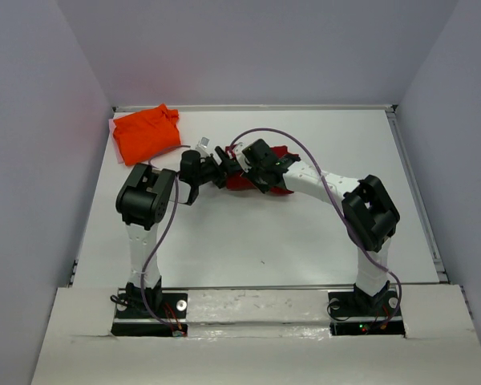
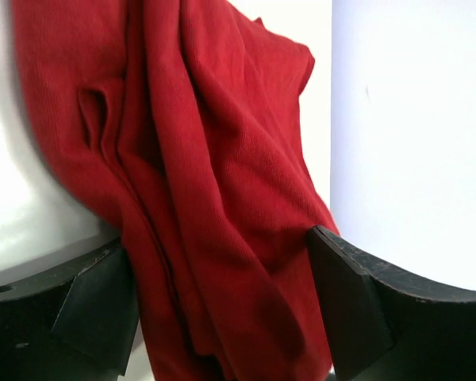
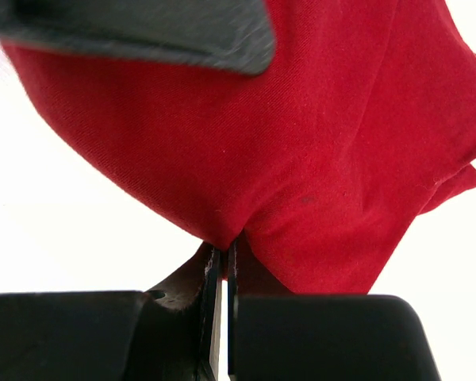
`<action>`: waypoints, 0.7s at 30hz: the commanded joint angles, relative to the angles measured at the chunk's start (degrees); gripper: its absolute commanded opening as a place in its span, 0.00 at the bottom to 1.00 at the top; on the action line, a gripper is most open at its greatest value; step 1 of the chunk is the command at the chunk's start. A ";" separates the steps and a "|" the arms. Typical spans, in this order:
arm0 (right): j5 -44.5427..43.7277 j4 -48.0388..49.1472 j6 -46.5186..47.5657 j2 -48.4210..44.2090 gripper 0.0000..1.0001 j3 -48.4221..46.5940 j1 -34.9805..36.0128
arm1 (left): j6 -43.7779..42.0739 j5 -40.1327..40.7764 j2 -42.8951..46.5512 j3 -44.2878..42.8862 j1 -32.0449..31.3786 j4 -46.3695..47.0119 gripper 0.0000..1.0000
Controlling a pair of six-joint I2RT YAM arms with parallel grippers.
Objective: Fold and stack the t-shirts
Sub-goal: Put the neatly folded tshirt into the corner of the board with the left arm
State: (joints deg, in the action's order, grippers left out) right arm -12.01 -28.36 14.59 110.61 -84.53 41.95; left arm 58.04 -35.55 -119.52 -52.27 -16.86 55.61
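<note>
Looking down from above, we see the flat white surface (image 1: 264, 241) enclosed by pale walls (image 1: 256, 48). The left arm (image 1: 144, 200) and the right arm (image 1: 369, 212) rise from its near edge and bend inward until their tips meet near the middle.

At the far left corner lies the bright orange cloth t-shirt (image 1: 147, 133), folded into a flat, rough rectangle and close beside the left arm. The dark crimson red cloth t-shirt (image 1: 239, 181) sits crumpled between the arm tips, mostly hidden beneath them in the top view.

The left tool (image 1: 222, 170) is spread wide. In its wrist view the crimson folds (image 2: 222, 198) hang between its two black fingers (image 2: 95, 302) and brush both.

The right tool (image 1: 256, 172) is pressed together, pinching the crimson shirt (image 3: 325, 159). In its wrist view the fabric draws to a tuck right at the closed tips (image 3: 224, 270).

A dark blurred bar (image 3: 143, 32) crosses the top of that view, and we cannot tell what it is.
</note>
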 commanded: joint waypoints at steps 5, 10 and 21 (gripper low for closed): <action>0.93 -1.43 -1.23 -3.12 0.00 -1.07 -0.29 | -0.73 1.10 -3.43 -5.56 1.74 -5.42 0.90; 0.85 -1.61 -1.14 -3.12 0.00 -1.25 -0.29 | -0.83 0.66 -5.10 -7.93 2.36 -5.78 0.91; 0.85 -2.05 -1.14 -3.03 0.00 -1.51 -0.29 | -1.35 -0.83 -7.91 -13.64 2.45 -9.74 0.64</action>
State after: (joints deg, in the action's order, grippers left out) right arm -11.55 -29.67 13.72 110.61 -84.53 41.95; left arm 57.78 -35.44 -125.80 -63.96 -14.90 48.97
